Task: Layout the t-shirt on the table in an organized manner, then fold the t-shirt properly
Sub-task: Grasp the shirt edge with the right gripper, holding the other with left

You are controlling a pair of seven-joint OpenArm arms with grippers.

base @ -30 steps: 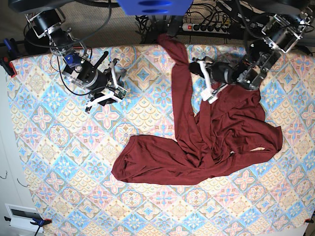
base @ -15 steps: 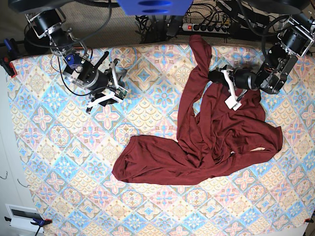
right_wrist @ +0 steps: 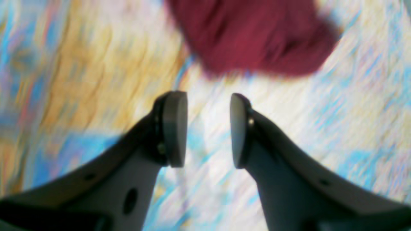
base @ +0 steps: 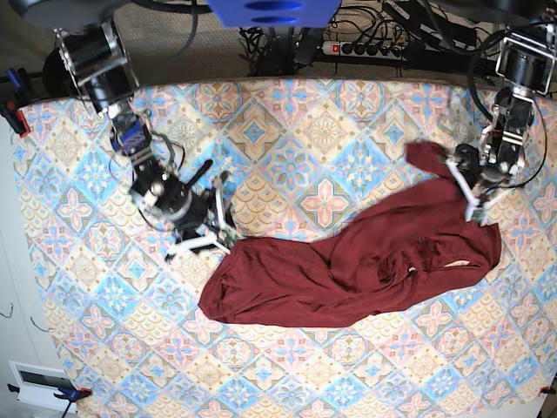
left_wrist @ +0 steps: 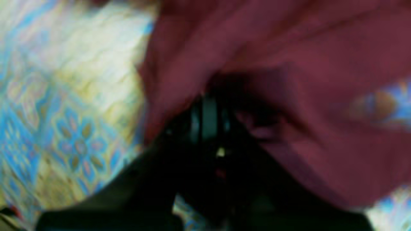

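The dark red t-shirt [base: 348, 270] lies crumpled in a long band across the middle and right of the table [base: 287, 139]. One end rises to my left gripper [base: 466, 186], near the table's right edge. In the blurred left wrist view that gripper [left_wrist: 208, 123] is shut on the t-shirt [left_wrist: 305, 64], and fabric is bunched around its dark fingers. My right gripper [base: 224, 228] hovers just above and left of the shirt's left end. It stands open [right_wrist: 208, 128] with nothing between its grey pads [right_wrist: 175, 128], and the t-shirt [right_wrist: 253, 35] lies just ahead of them.
Beyond the table's far edge lie a power strip and cables [base: 365, 48]. A blue clamp [base: 16, 91] grips the left edge. A white box [base: 39, 383] sits off the front left corner. A blue mount [base: 274, 10] hangs over the far edge.
My left gripper has carried the raised strip of shirt from the far middle to the right edge and lower. My right arm has come down and forward to the shirt's left end.
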